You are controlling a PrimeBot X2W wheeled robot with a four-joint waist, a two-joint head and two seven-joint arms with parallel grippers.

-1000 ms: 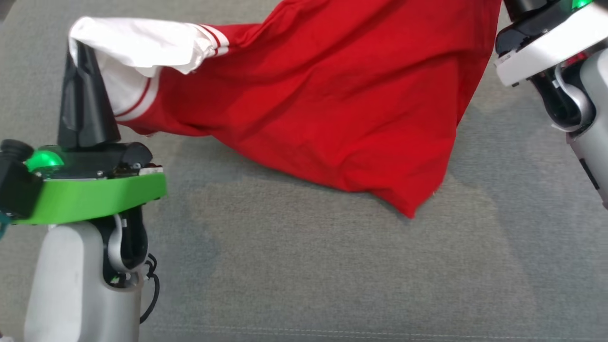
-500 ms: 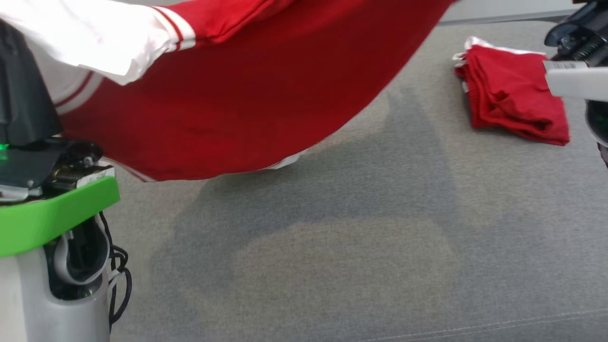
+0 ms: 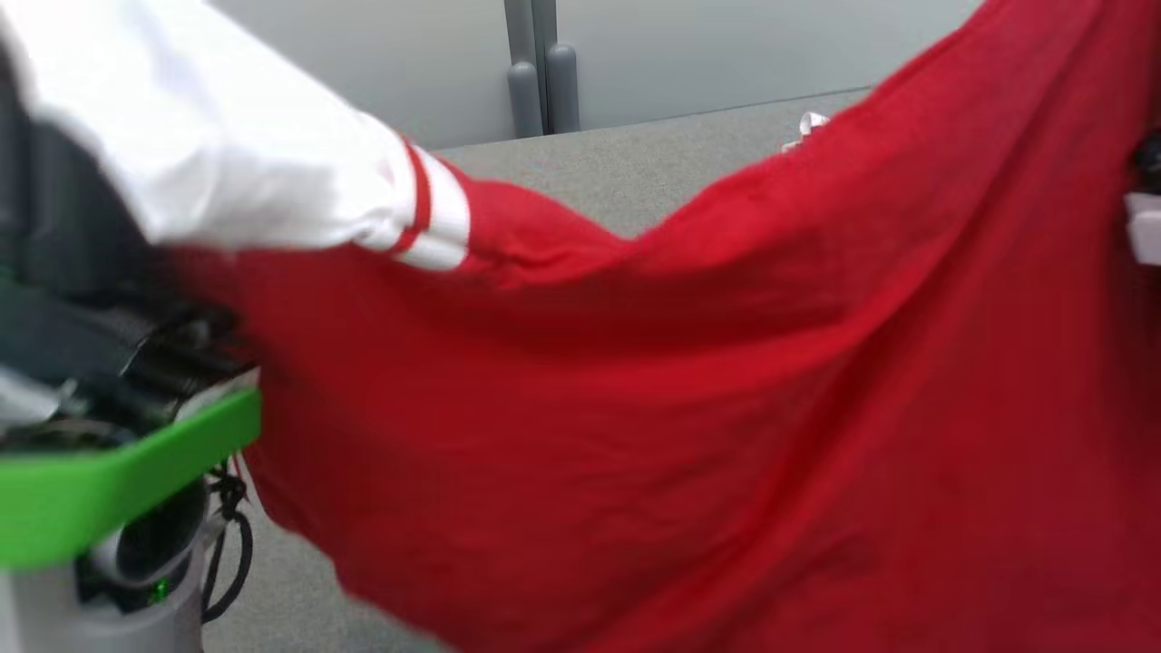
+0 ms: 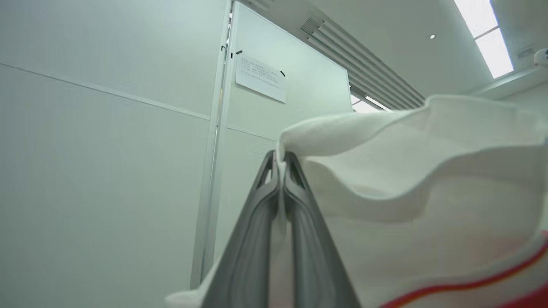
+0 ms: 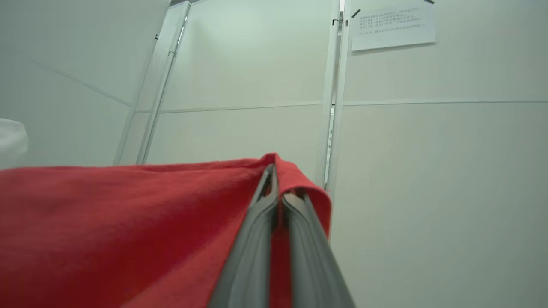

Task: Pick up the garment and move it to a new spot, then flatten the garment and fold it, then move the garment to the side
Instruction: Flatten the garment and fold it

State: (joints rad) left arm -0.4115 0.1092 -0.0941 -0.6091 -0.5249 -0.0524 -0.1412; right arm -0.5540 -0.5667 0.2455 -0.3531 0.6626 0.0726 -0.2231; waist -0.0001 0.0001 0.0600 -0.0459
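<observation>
- L end effector point(image 4: 280, 159): fingers pressed tight together, clamped on the edge of the white sleeve point(image 4: 411, 141). In the left wrist view the cloth drapes off toward the right of frame.
- R end effector point(image 5: 276, 173): also closed, pinching a red fold of the garment point(image 3: 689, 390). In the right wrist view the cloth wraps over the fingertips.
- Both wrist views look up at wall panels, so both sets of fingers point upward.
- The garment hangs in the air betw. the two end effectors. In the head view it spans from the left edge to the upper right and sags in the middle.
- Its lower edge runs off the frame bottom, so can't tell if it clears the surface.
- Grey worktop point(image 3: 635, 172) shows behind the garment, upper centre of the head view.
- Step in hand, prob.: the first one, pick-up and carry to a new spot. The garment is lifted, not yet laid down.
- Next move likely calls for lowering both arms together onto bare worktop, kept well apart so the cloth lands spread, not bunched.
- Letting go should wait till the cloth rests; flattening comes after.
- Risk: the sleeve grip is on a thin edge and may slip under the garment's weight.
</observation>
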